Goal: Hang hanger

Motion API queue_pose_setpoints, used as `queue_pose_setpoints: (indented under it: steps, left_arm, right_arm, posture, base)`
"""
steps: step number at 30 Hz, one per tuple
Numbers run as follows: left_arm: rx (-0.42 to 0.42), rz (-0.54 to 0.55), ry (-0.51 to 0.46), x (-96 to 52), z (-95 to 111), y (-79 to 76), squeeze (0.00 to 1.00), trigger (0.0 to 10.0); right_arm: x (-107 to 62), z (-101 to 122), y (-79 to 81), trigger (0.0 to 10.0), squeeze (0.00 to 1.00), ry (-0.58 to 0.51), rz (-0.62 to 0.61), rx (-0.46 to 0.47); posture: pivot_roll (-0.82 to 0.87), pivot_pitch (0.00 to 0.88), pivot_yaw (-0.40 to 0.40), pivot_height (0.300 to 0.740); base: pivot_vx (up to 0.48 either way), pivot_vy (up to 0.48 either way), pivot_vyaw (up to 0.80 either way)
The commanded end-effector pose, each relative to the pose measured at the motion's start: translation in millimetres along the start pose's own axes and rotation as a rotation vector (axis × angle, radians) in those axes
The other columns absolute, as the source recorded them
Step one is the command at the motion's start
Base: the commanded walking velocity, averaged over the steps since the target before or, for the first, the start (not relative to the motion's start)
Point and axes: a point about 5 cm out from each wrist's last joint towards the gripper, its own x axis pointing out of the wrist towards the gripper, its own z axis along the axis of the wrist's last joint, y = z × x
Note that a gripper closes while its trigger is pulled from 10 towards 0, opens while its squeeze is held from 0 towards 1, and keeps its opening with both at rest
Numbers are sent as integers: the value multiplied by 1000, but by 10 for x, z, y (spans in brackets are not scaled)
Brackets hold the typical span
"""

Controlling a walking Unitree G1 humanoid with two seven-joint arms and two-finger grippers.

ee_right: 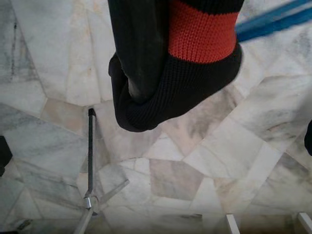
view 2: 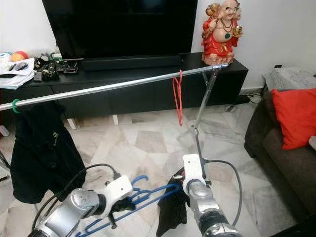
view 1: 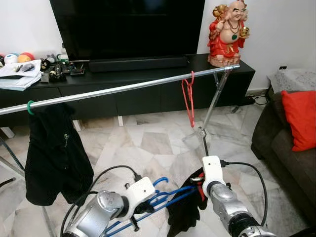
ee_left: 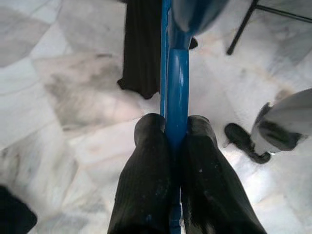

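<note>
A blue hanger (view 1: 170,194) lies low over the marble floor, and my left gripper (ee_left: 176,146) is shut on its bar near the hook end. A black knit garment with a red stripe (ee_right: 195,58) droops from the hanger's right end. My right gripper (view 1: 196,180) is shut on that garment, one black finger (ee_right: 136,53) showing beside the cloth. Above and ahead runs a silver clothes rail (view 1: 123,89). On the rail, a red hanger (view 1: 188,98) hangs near the right end and a black garment (view 1: 54,158) hangs from a green hook (view 1: 30,107) at the left.
The rail's slanted stand leg (view 1: 211,111) comes down just ahead of my right arm. Behind the rail are a black TV console (view 1: 148,74) with a red statue (view 1: 227,34) and clutter. A dark sofa with a red cushion (view 1: 301,118) lines the right.
</note>
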Motion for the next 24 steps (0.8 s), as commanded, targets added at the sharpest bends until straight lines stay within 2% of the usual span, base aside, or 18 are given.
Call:
queue_pose_setpoints:
  steps: [1, 5, 8, 11, 12, 13, 24]
  left_arm:
    - [-5, 36, -5, -8, 42, 64, 0, 10000]
    - [-48, 115, -64, 8, 132, 133, 0, 10000]
    - [-61, 115, -90, 15, 165, 129, 0, 10000]
    - [-61, -18, -152, 15, 243, -25, 0, 10000]
    - [-61, -18, -152, 15, 243, -25, 0, 10000]
    - [-55, -69, -160, 8, 252, -86, 0, 10000]
    - [-79, -129, -207, -44, 316, -136, 0, 10000]
  right_arm:
    - [11, 94, -5, 10000, 0, -19, -6, 22]
    - [11, 98, -10, 10000, 0, -20, -7, 19]
    - [11, 93, -6, 10000, 0, -19, -4, 17]
    - [9, 72, 8, 10000, 0, -13, 3, 16]
    - [9, 72, 8, 10000, 0, -13, 3, 16]
    - [9, 66, 11, 10000, 0, -12, 5, 16]
    - [9, 48, 6, 10000, 0, 0, 4, 20]
  posture:
    - [0, 0, -16, 740]
    - [0, 0, -18, 740]
    - [0, 0, -19, 740]
    - [-2, 0, -21, 740]
    - [-2, 0, -21, 740]
    - [-2, 0, -22, 740]
    - [5, 0, -28, 740]
  base:
    - [0, 0, 0]
    - [0, 0, 0]
    - [0, 0, 0]
    - [0, 0, 0]
    - [0, 0, 0]
    - [0, 0, 0]
    - [0, 0, 0]
